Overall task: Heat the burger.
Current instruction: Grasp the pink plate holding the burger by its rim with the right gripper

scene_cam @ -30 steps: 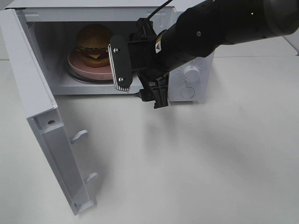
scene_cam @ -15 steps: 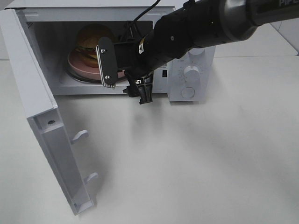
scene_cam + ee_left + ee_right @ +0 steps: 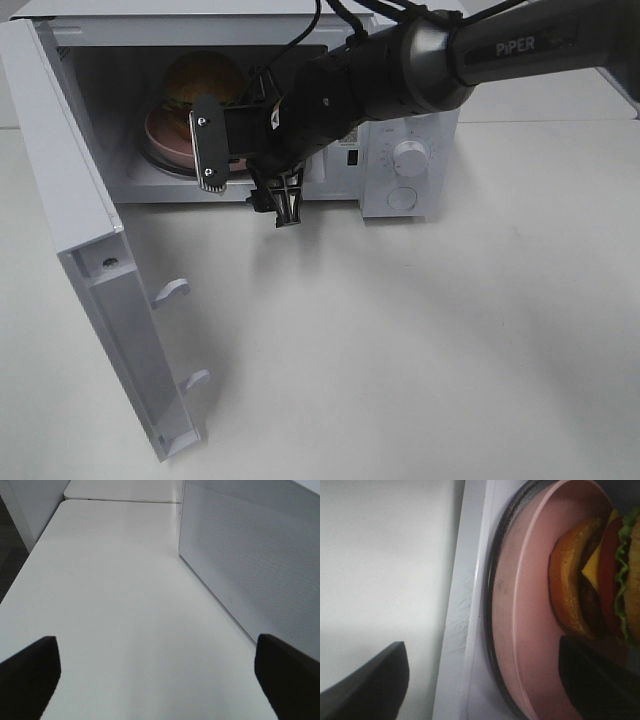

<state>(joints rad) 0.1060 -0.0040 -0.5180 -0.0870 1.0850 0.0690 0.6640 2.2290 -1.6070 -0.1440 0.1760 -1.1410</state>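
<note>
Burger, glossy golden-bunned, sitting on round pink plate inside open white microwave; black right gripper, fingers spread and empty, moving nearer, narrowing slightly.

High camera looking down at microwave front, right wrist close on pink plate, left wrist along table.

A lab bench: bare white table with a lone microwave.
</note>
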